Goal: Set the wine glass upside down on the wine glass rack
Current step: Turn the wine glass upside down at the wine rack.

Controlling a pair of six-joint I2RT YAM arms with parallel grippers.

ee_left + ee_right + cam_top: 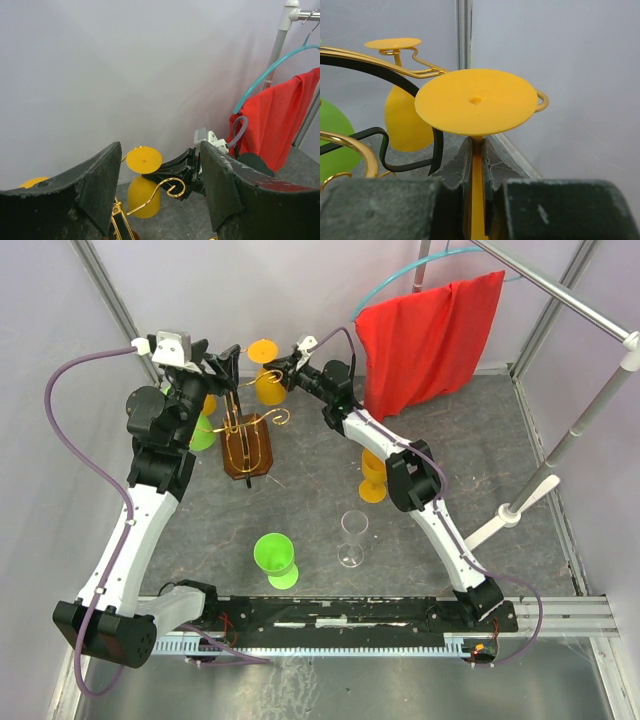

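Stem of wine glass (pixel 476 102) clamped in right pincer (pixel 477 150) — left pincer (pixel 160 180) gapes, seemingly empty.

soft, even, fairly bright light fills all three views, with no harsh glare. on the grey table (pixel 470 440) shadows are faint and diffuse (the clear glass (pixel 352 537) shows only pale glints). the left gripper (pixel 160 150) looms dark and slightly blurred along the frame's bottom. the foot of the orange wine glass (pixel 476 102) is sharp; the right gripper (pixel 477 150) below it blurs.
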